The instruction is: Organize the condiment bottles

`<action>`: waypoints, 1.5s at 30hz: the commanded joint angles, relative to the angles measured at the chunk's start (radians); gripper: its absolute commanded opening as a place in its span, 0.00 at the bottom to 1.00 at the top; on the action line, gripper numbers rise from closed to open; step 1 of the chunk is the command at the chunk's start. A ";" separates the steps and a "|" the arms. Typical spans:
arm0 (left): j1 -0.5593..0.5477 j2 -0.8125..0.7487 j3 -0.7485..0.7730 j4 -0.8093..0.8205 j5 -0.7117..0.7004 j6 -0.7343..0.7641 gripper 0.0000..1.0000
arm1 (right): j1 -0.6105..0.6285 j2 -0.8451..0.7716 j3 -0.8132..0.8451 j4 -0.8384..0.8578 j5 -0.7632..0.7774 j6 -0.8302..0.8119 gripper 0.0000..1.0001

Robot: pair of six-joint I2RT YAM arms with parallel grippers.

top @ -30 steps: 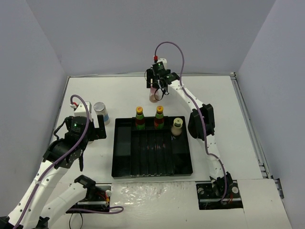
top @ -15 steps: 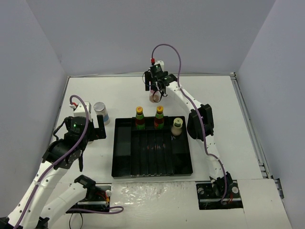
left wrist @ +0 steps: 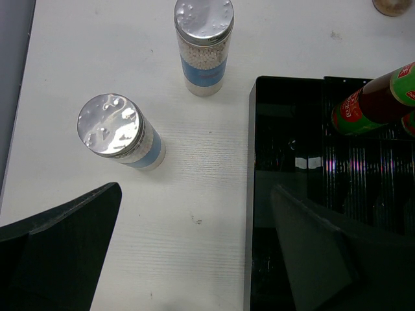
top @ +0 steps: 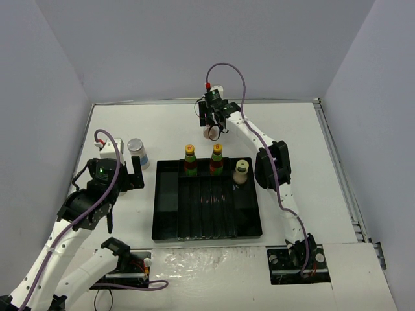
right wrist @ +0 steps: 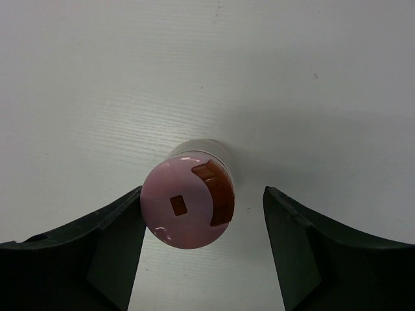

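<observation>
Top view: the right pincer (top: 213,126) hangs over the pink-capped bottle (top: 210,134), which stands on the far surface (top: 292,136) beyond the black tray (top: 165,220). The tray holds two orange-capped bottles (top: 189,160) and a pale-capped bottle (top: 240,172).

Left wrist: the left pincer (left wrist: 194,190) is spread wide, and two silver-lidded shakers (left wrist: 121,133) stand upright beside the tray.

Right wrist: the fingers (right wrist: 97,253) flank the pink cap, spread and not pinching it.

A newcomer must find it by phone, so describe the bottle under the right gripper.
Start at the black divided tray mid-table and look beyond its far edge. The pink-capped bottle stands there alone on the white table, between the fingers of the right gripper. No other cap is pink.
</observation>
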 commanded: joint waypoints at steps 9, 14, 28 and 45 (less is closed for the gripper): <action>0.007 0.004 0.031 0.045 -0.008 0.007 0.97 | 0.003 -0.010 0.004 0.036 0.047 -0.040 0.35; 0.008 0.005 0.030 0.045 -0.007 0.008 0.97 | -0.001 -0.035 -0.019 0.038 0.078 -0.027 0.05; 0.007 0.010 0.030 0.046 -0.007 0.008 0.97 | -0.066 -0.256 -0.107 0.037 0.187 0.017 0.00; 0.009 0.016 0.033 0.052 0.006 0.013 0.97 | -0.131 -0.808 -0.591 0.055 0.293 0.133 0.00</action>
